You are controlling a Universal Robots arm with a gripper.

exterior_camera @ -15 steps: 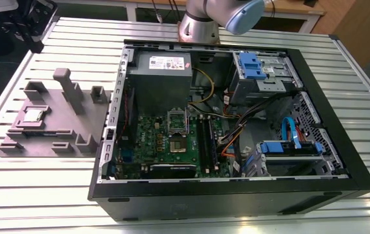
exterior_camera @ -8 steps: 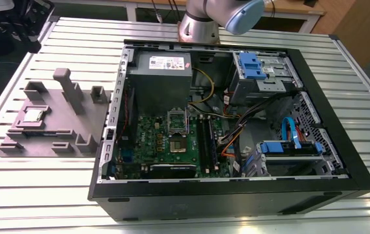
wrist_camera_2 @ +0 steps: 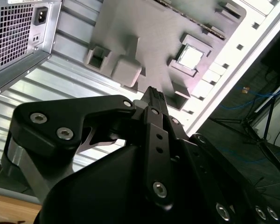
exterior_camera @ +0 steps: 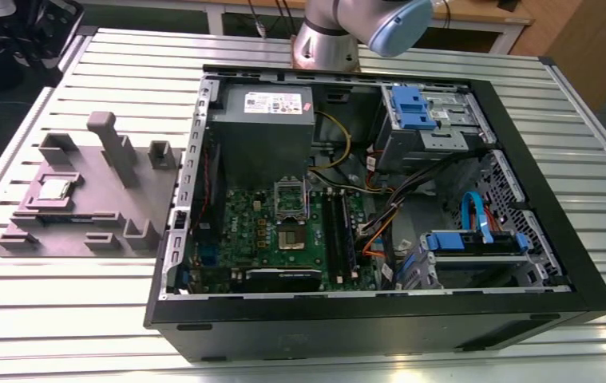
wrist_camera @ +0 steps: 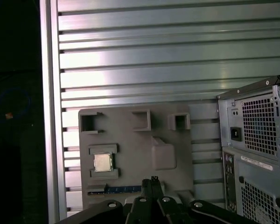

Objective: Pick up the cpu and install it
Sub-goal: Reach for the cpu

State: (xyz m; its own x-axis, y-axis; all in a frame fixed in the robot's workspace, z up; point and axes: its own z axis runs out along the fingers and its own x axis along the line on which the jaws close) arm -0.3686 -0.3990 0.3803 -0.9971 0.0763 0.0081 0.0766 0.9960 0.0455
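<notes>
The ribbed metal surface carries, near its edge at the exterior view's left, a grey-mauve block with the cpu lying in a recess (shiny top up). The open computer case takes the middle. In both wrist views the jaws, clenched on nothing, point toward the block; dark floor lies past the surface's edge.

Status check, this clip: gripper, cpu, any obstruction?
Gripper above grey fixture block, fingers shut, empty. Cpu seated in block's recess, untouched. Nothing covering it.
</notes>
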